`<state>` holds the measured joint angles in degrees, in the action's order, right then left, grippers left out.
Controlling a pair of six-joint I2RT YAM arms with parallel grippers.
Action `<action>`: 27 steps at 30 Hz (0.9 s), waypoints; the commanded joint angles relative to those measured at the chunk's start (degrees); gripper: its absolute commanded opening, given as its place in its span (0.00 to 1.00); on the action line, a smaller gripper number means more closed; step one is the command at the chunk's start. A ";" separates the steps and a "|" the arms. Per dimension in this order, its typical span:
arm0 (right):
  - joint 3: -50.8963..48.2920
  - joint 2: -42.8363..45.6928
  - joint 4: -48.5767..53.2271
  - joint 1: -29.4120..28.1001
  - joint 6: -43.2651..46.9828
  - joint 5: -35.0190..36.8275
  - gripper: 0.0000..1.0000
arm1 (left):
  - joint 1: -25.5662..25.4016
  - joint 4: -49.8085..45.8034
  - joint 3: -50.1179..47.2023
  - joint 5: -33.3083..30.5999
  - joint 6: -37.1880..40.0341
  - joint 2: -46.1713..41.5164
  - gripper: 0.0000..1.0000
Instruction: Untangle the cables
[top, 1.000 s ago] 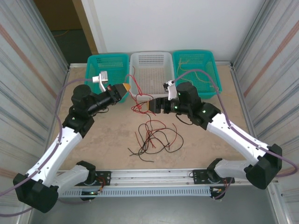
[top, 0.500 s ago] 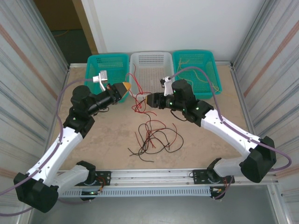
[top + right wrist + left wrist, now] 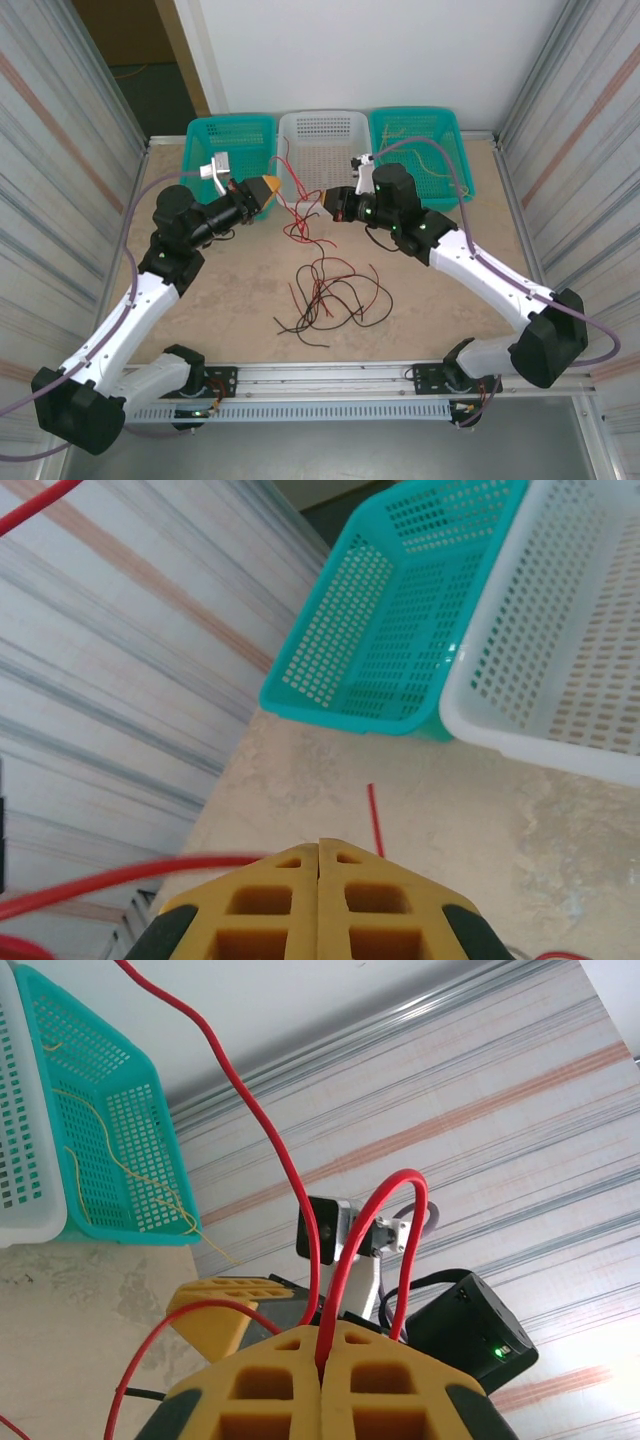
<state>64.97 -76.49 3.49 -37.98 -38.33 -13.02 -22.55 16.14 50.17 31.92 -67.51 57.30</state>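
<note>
The cables [image 3: 330,295] lie in a loose red-and-black tangle on the bench [image 3: 240,290], on the near side of the white basket [image 3: 322,150]. They look thread-thin, light and limp, and likely to snag where they cross, so they are best pinched on a free run clear of the knot. Closer to the basket, the left fingers [image 3: 300,1400] are clamped on a red cable [image 3: 412,1176] that loops up from between the pads. The right fingers [image 3: 320,900], opposite, are closed; whether they pinch anything I cannot tell.

White-black arms [image 3: 120,325] — yellow claws [image 3: 270,187]
</note>
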 commanded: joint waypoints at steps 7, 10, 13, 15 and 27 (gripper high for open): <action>-4.42 4.14 -0.27 4.47 -1.30 -3.33 0.01 | 0.97 -5.92 2.39 -0.80 3.25 -2.50 0.00; -5.29 6.89 -0.12 2.60 2.41 -5.17 0.32 | 0.93 -5.69 1.82 -1.37 1.07 -2.06 0.00; -4.90 8.65 1.36 0.14 5.58 -4.00 0.60 | 0.98 -6.37 1.43 -2.39 -0.50 -1.74 0.00; -4.24 9.05 2.23 -1.02 6.86 -3.66 0.72 | 0.97 -6.45 1.66 -2.12 -0.79 -1.34 0.00; 5.31 3.29 11.82 -4.19 16.08 -1.56 0.72 | 0.99 -12.51 8.53 2.71 3.62 0.24 0.00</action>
<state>67.46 -71.99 11.64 -41.78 -26.46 -15.88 -22.06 4.29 55.44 31.77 -66.04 57.34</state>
